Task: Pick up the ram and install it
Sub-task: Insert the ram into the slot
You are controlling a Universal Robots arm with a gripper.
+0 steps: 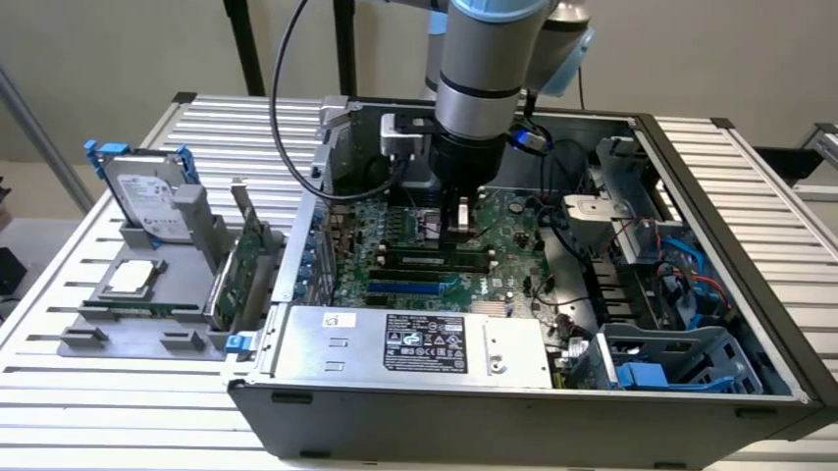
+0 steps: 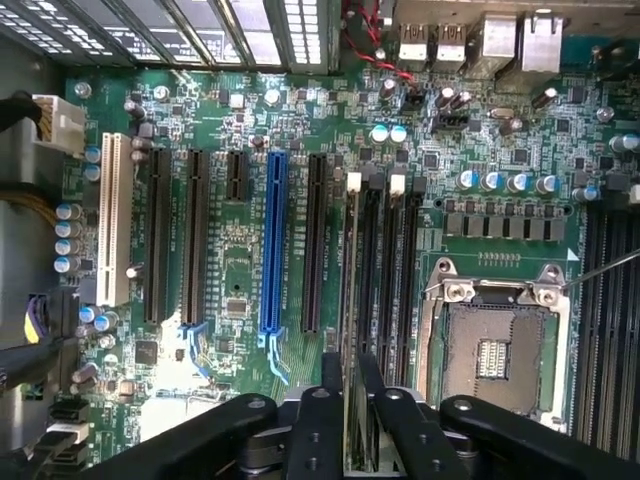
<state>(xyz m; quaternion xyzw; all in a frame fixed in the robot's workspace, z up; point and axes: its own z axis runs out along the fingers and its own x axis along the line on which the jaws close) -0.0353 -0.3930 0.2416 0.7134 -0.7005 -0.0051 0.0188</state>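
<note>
Motherboard (image 2: 250, 290) slots around gripped ram (image 2: 352, 330)

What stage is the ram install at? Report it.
Pickup done: the gripper is shut on the ram, held edge-on inside the open computer case. In hand: lowering it over the motherboard's memory slots. Left: seating, which isn't visibly complete.

Slatted metal table (image 1: 733, 167): open computer case (image 1: 524, 392) resting at centre; grey fixture tray (image 1: 125, 314) directly beside the case, toward the exterior view's left, also on the slats.
</note>
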